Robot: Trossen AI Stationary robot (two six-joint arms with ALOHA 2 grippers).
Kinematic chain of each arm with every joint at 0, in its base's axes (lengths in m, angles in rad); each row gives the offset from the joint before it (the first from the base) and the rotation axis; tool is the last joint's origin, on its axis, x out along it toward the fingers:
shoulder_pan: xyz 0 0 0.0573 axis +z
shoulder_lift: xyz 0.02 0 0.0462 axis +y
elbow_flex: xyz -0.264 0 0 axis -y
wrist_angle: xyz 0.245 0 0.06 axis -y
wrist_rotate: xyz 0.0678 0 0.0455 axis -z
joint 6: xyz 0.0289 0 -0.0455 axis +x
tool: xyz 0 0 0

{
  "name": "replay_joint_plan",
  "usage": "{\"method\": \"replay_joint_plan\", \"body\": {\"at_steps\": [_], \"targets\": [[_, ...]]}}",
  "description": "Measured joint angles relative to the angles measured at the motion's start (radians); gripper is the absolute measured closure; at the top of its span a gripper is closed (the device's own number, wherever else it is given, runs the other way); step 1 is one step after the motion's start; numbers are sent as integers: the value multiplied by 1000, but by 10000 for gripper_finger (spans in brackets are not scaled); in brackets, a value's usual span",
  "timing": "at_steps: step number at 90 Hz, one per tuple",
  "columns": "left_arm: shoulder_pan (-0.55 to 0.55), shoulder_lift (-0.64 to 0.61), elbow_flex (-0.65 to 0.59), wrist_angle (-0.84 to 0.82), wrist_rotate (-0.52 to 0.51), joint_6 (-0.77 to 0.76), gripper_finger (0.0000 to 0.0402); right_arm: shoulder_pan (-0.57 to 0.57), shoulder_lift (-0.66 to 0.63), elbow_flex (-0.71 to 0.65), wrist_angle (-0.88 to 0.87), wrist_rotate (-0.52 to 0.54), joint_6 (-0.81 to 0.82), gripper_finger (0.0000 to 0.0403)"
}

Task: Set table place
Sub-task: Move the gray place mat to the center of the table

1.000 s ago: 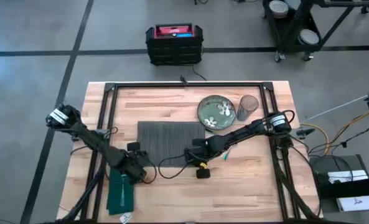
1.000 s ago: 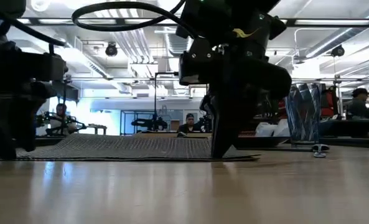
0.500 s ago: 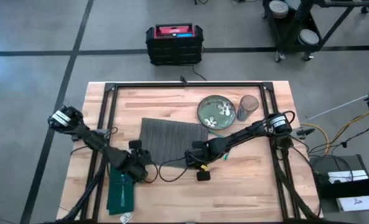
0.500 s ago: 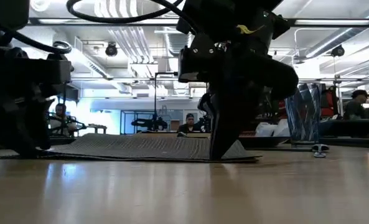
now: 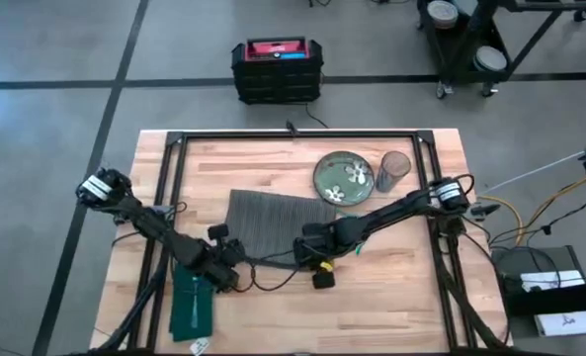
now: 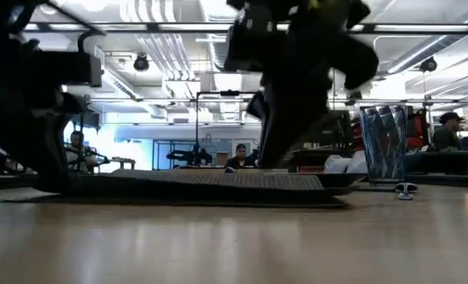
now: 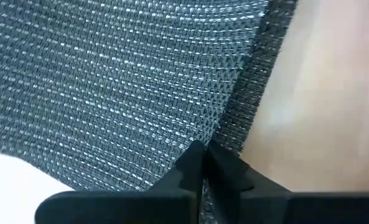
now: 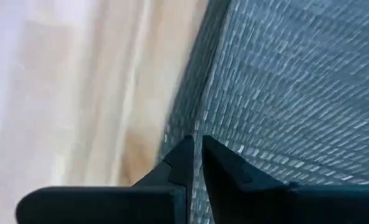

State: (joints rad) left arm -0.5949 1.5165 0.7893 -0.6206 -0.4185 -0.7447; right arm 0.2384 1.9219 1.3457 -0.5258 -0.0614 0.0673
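Note:
The dark grey ribbed placemat [image 5: 278, 220] is on the light-wood table [image 5: 401, 297], a little left of centre. My left gripper [image 5: 230, 253] is shut on its near left corner. My right gripper [image 5: 308, 247] is shut on its near right corner. In the low view the mat [image 6: 202, 181] runs between the two arms, its near edge raised a little above the wood. The woven surface fills part of both the left wrist view [image 7: 109, 81] and the right wrist view [image 8: 284, 87]. My left gripper pinches the placemat's near left corner [image 7: 224, 134] between its two fingers, right at the mat's edge. The fingers slant down from the table's near left. That corner is held just above the wood. My right gripper pinches the mat's near edge by the right corner [image 8: 200, 127] between its two fingers, slanting down from the right. That part of the edge is raised slightly above the table.
A green flowered plate [image 5: 344, 180] and a glass [image 5: 394, 170] stand just beyond the mat's far right corner. A dark green napkin [image 5: 192, 303] lies at the near left edge. A small yellow and black piece is part of my right gripper. Bare wood lies near right.
Both grippers, still shut on the mat's near corners, have moved a little toward the table's right edge and up. The placemat has shifted right with them and turned slightly. Its near edge, flat on the wood a second ago, is now raised.

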Motion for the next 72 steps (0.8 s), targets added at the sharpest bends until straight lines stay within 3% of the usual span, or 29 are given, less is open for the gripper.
{"method": "replay_joint_plan", "body": {"at_steps": [27, 46, 72], "targets": [[-2, -4, 147, -5, 45, -141, 401, 40, -141, -13, -17, 9, 37, 384], [-13, 0, 193, 23, 53, -286, 401, 134, -179, -98, 5, 24, 153, 384], [-20, 1, 186, 163, -11, -355, 401, 229, -177, -318, 454, 344, 301, 384]]}}
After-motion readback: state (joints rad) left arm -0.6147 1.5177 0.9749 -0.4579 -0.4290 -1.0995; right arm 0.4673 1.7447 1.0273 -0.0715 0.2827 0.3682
